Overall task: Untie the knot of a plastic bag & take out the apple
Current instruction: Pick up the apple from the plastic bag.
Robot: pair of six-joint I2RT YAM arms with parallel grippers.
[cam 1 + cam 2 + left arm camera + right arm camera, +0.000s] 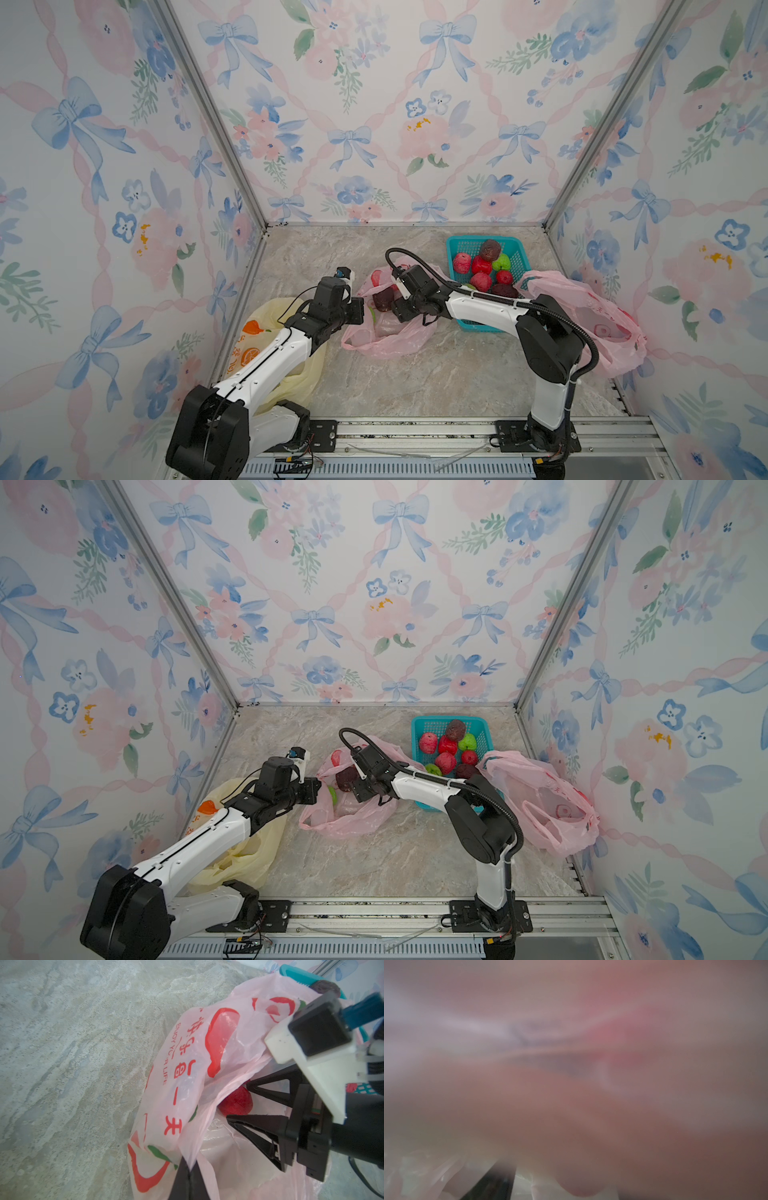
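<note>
A pink plastic bag (386, 345) (345, 825) with red print lies mid-table, its mouth gaping; the knot is out of view. My left gripper (189, 1169) (361, 309) is shut on a pinch of the bag's rim at the left side of the mouth. My right gripper (236, 1101) (390, 303) reaches into the mouth from the right, jaws open. A red apple (235, 1102) sits inside the bag between its two black fingers (270, 1088). From above the apple (383, 299) (347, 778) looks dark red. Blurred pink plastic covers the right wrist view.
A teal basket (465, 240) holding several red, green and dark fruits stands at the back right, just behind the right arm. Another pink bag (602, 328) slumps against the right wall. A yellow bag (266, 324) lies under the left arm. Patterned walls enclose three sides.
</note>
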